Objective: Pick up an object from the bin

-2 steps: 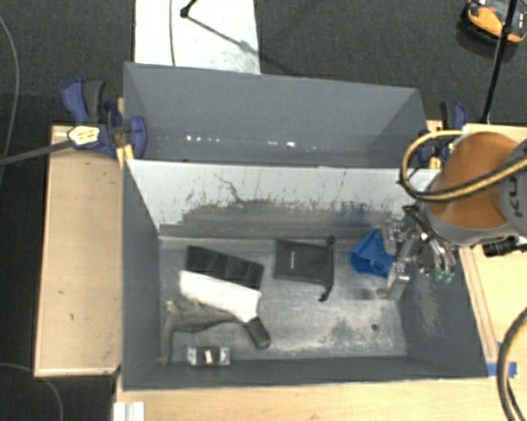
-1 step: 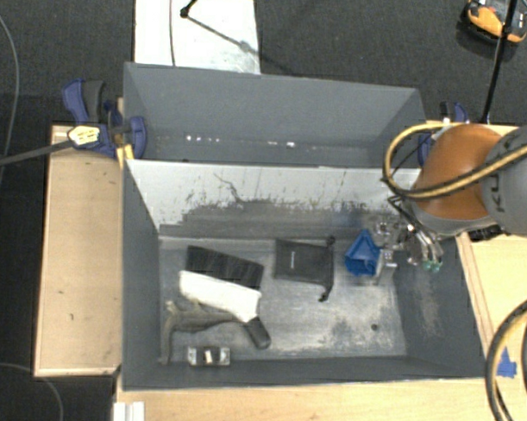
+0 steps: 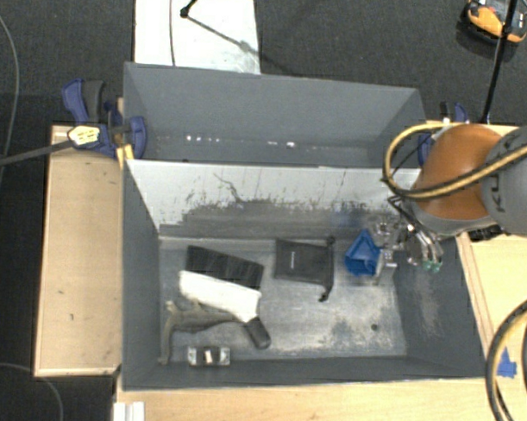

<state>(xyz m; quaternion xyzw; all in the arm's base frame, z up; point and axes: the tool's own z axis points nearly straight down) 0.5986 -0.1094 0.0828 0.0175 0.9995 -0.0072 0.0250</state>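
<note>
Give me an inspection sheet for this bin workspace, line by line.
Surface: grey metal bin; floor scuffed, streaked near the back wall.
Job's things: blue block at the floor's right end, right beside the gripper; whether it is gripped cannot be told.
Clutter: black pouch mid-floor; black flat slab, white wad and small silver piece grouped at left.
Grippers: gripper low inside the bin, at right.
Cables: yellowish cables loop round the orange wrist cover.
Surroundings: dark floor around the bin.
</note>
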